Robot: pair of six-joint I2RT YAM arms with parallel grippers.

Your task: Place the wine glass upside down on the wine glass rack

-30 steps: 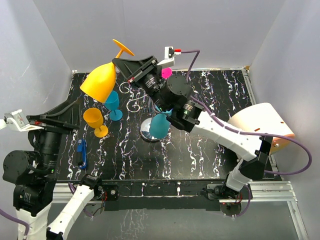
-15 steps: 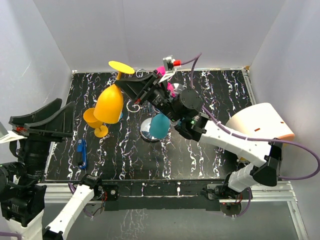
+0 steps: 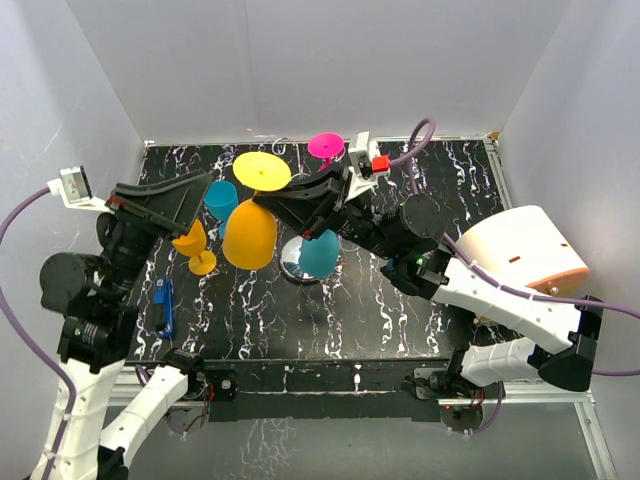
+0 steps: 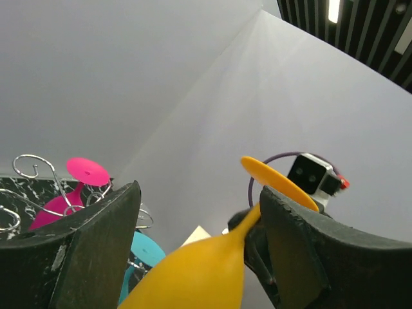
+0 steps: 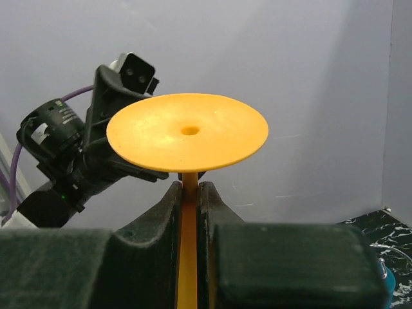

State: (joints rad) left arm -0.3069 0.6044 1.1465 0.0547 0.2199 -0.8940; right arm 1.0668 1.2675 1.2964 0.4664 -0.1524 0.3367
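Note:
My right gripper (image 3: 266, 202) is shut on the stem of an orange wine glass (image 3: 249, 236) and holds it upside down in the air, foot (image 3: 262, 170) up, just left of the wine glass rack. The rack's chrome dome base (image 3: 296, 263) shows; its wire arms are mostly hidden. A teal glass (image 3: 320, 253) and a pink glass (image 3: 325, 145) hang on it. In the right wrist view the gripper (image 5: 188, 193) clamps the stem under the foot (image 5: 187, 132). My left gripper (image 3: 160, 200) is open and raised; in its view (image 4: 199, 219) the orange glass (image 4: 193, 277) and rack scrolls (image 4: 31, 167) show.
A smaller orange glass (image 3: 194, 246) and a teal glass (image 3: 220, 200) stand on the black marbled table (image 3: 400, 300) left of the rack. A blue clip (image 3: 165, 305) lies near the left edge. A peach dome (image 3: 520, 245) sits at the right. White walls enclose the table.
My right gripper has swung the orange glass from tilted to upside down, foot up, and moved it right toward the rack. My left arm has risen and turned toward the centre.

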